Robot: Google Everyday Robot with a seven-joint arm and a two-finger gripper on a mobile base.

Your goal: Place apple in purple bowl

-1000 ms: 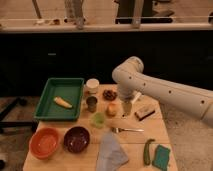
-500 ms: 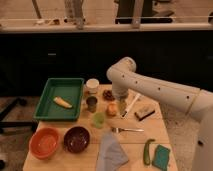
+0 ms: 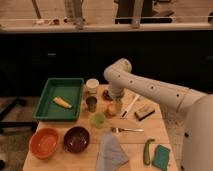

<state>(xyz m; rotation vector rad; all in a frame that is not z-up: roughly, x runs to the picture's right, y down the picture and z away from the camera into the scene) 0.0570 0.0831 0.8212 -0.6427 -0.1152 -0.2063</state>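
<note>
Take the purple bowl (image 3: 76, 139) as your mark, at the near edge of the table (image 3: 155, 125). Just to its left as you look sits an orange bowl (image 3: 44, 142). Just to its right lies a grey-blue cloth (image 3: 111, 152), and further right along that edge a long green vegetable (image 3: 147, 151) and a teal sponge (image 3: 161, 156). Behind the bowl and to the left is a green tray (image 3: 50, 92) with a yellow banana-like piece (image 3: 62, 102) in it. Behind the bowl and a little right you see a small green cup (image 3: 99, 119), then a dark cup (image 3: 91, 103), then a white cup (image 3: 92, 85) farthest back. The apple (image 3: 110, 108) sits on the table behind and to the right of the bowl, just past the green cup, so the green cup stands between apple and bowl. A fork (image 3: 127, 130) lies right of the bowl, nearer than the apple. A white utensil (image 3: 131, 105) and a brown block (image 3: 144, 112) lie beyond it, and a dark reddish lump (image 3: 106, 94) behind the apple.

Against one second ago, the elbow of the arm (image 3: 150, 90) has swung left, toward the bowl's side, and the gripper (image 3: 117, 106) has come with it; the apple is where it was.

The gripper hangs upright, farther from the bowl than the apple is, well above the table and just behind the apple. You cannot tell whether it is spread or pressed together, nor whether it touches the apple.
</note>
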